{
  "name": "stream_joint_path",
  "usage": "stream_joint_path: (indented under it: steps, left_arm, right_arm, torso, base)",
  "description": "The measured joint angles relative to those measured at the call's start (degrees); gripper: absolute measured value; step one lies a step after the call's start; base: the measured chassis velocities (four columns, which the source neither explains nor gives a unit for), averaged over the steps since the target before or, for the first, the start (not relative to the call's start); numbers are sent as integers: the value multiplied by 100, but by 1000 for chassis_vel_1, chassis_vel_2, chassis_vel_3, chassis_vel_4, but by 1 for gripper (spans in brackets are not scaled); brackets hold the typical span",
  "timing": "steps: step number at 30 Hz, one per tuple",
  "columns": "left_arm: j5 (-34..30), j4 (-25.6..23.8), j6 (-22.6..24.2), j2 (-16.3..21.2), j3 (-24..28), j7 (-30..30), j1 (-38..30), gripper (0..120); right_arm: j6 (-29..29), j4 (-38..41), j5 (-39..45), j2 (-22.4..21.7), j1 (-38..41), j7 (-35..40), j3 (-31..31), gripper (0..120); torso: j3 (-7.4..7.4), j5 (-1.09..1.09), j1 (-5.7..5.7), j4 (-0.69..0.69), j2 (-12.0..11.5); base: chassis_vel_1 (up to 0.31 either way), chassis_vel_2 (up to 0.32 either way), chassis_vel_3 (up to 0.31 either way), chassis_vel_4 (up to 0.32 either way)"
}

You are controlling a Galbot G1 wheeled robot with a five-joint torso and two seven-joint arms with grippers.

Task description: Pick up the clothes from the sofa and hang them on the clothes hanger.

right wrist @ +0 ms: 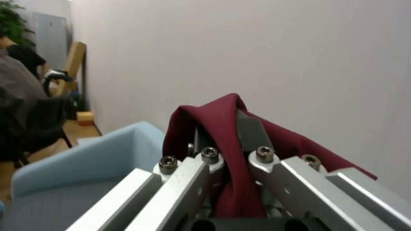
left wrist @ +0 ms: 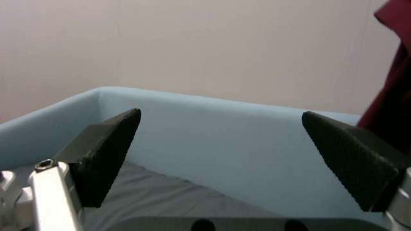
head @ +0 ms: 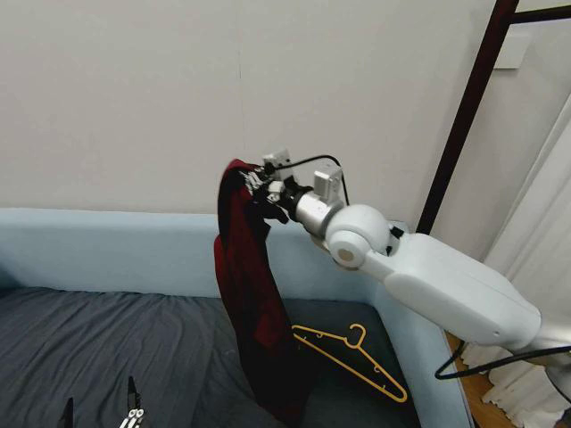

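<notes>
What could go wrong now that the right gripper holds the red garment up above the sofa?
1. The right gripper pinches only a narrow fold of the dark red garment; the long hanging weight could pull it free.
2. The garment's lower end hangs beside the yellow hanger on the sofa seat and might snag or drag it.
3. Swinging right, the arm could brush the dark rack pole.

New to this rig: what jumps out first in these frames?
The dark red garment hangs over the light-blue sofa, pinched at its top by the right gripper. A yellow hanger lies on the seat beside it; the left gripper sits open, low.
</notes>
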Motion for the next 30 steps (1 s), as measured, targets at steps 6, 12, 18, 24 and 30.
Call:
stream_joint_path:
  steps: [6, 12, 18, 24, 30]
  left_arm:
    - [-69, 31, -43, -46, -176, -31, 52, 99]
    - [-26, 64, -12, -107, -139, -33, 50, 99]
    - [114, 95, 95, -113, -1, -9, 29, 99]
    - [157, 96, 185, -79, 38, 10, 1, 99]
    - [178, 153, 182, -40, 27, 15, 27, 99]
  right_arm:
    - [4, 51, 393, 300, 295, 97, 55, 0]
    - [130, 800, 357, -436, -599, -10, 185, 0]
    - [750, 863, -468, -1457, -2485, -526, 274, 0]
    - [1248, 298, -1063, -1633, -3977, -889, 628, 0]
    - [1641, -532, -1520, -1624, -4761, -1222, 968, 0]
  torso:
    - [-1, -1, 0, -1, 0]
    - [-1, 3, 0, -3, 0]
    - [-1, 6, 0, -5, 0]
    - [0, 6, 0, -3, 0]
    - [-1, 4, -1, -2, 0]
  base:
    - [0, 0, 0, 0]
    - [0, 0, 0, 0]
    - [0, 0, 0, 0]
    - [0, 0, 0, 0]
    - [0, 0, 0, 0]
